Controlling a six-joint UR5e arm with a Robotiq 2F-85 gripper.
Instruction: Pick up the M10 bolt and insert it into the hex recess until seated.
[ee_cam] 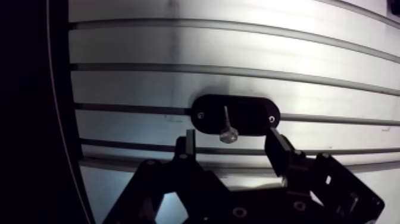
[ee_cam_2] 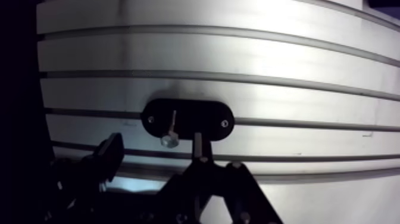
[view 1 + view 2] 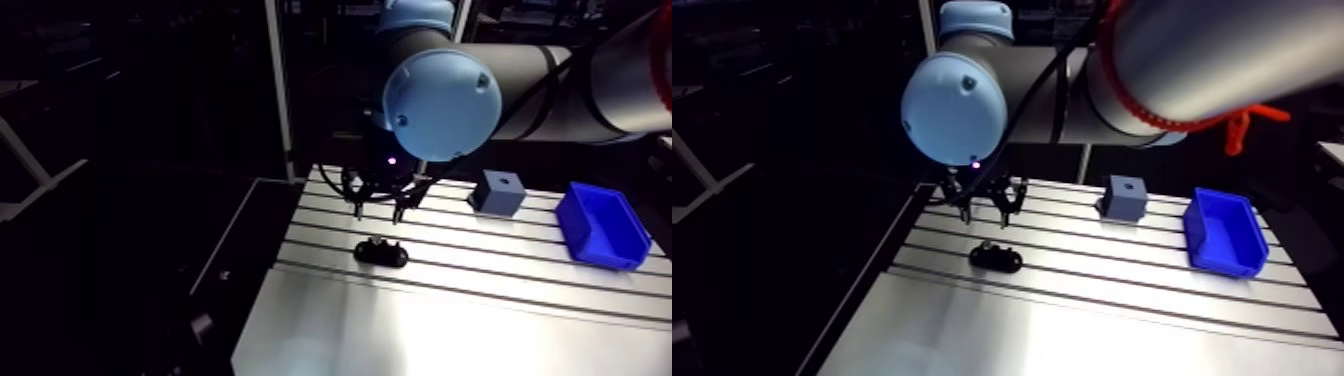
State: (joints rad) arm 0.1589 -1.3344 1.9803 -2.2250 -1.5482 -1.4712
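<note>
Above the near part of the slotted table, the black two-finger gripper (image 3: 377,215) hangs with its fingers (image 1: 280,152) spread wide and nothing between them. In the wrist view, the small silver bolt (image 1: 226,122) shows in the gap between the two fingertips, with clear space on either side, and neither finger touches it. The bolt stands on a flat black oval base (image 1: 253,116) with a small screw at each end. Its thin shank meets the middle of the base and its wider end points towards the gripper. The arm view shows the base lying lengthwise along a groove of the slotted aluminium table (image 3: 450,320), directly under the gripper and apart from it. Farther along the table, well away from the base, sits a grey square block with a hole in its top face (image 3: 497,191), and beyond that an open blue plastic bin (image 3: 601,225) near the table's edge.
</note>
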